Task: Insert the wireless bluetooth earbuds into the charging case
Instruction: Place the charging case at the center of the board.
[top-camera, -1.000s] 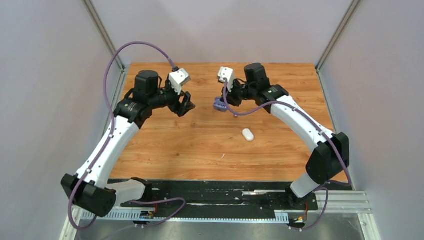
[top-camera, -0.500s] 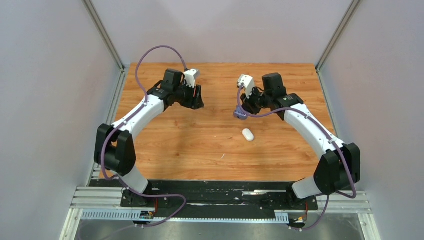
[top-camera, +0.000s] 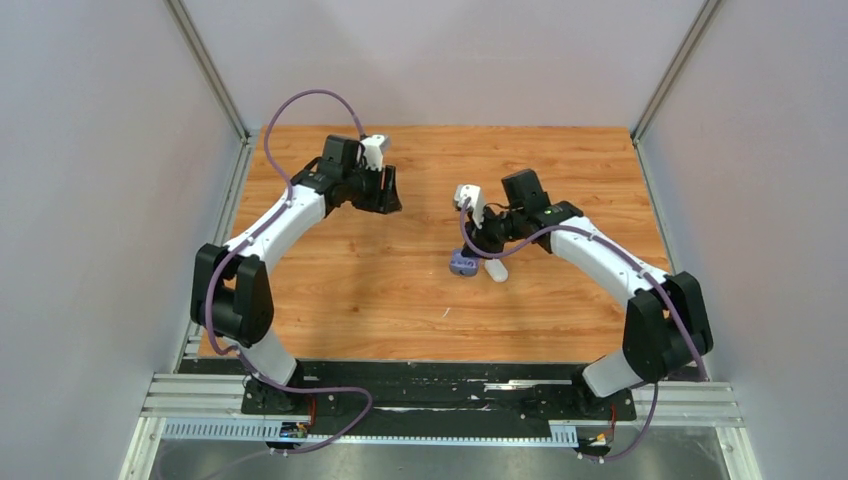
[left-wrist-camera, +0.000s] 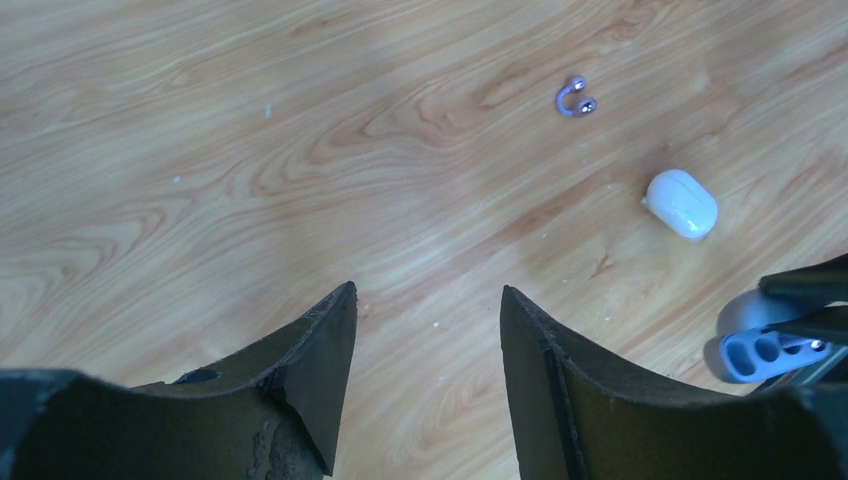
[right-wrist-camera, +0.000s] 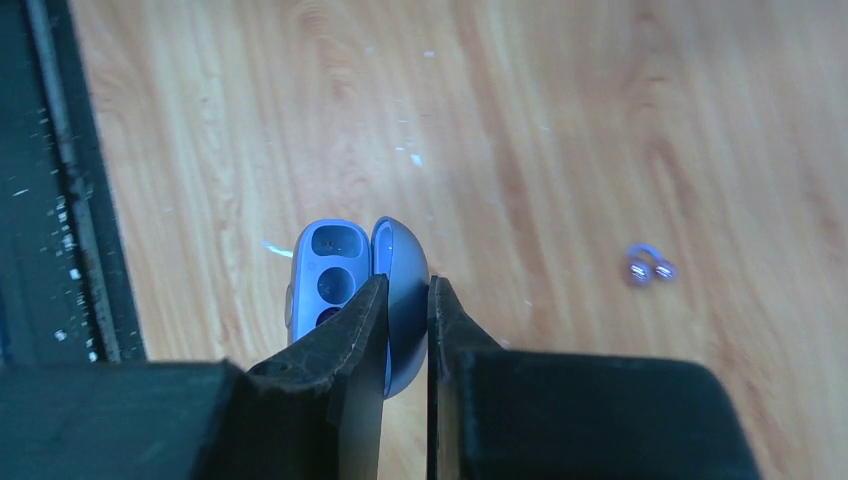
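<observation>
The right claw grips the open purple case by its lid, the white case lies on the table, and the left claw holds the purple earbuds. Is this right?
Not quite: the left claw is open and holds nothing. In the left wrist view the purple earbuds lie on the table, apart from it. The rest stands: the right claw grips the purple case.
</observation>
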